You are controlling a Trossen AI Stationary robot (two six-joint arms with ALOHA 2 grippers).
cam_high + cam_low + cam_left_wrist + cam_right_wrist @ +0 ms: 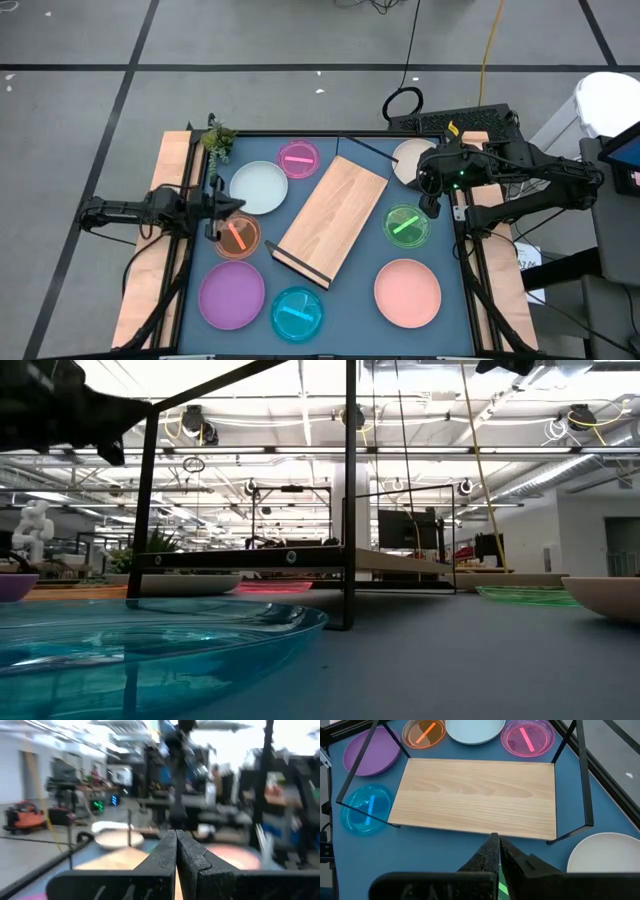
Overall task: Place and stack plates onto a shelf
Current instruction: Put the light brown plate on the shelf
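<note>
The light-wood shelf with black frame ends stands slantwise in the middle of the blue table. Round it lie the plates, each flat on the mat: pale blue-white, translucent pink, translucent orange, purple, translucent blue, salmon pink, translucent green and beige, which is partly under the right arm. My left gripper is shut at the table's left, between the pale and orange plates. My right gripper is shut, held high above the green plate, pointing slantwise down at the shelf.
A small potted plant stands at the table's far left corner. Black frame rails run along the table's sides. In the low view the blue plate fills the foreground in front of the shelf's frame.
</note>
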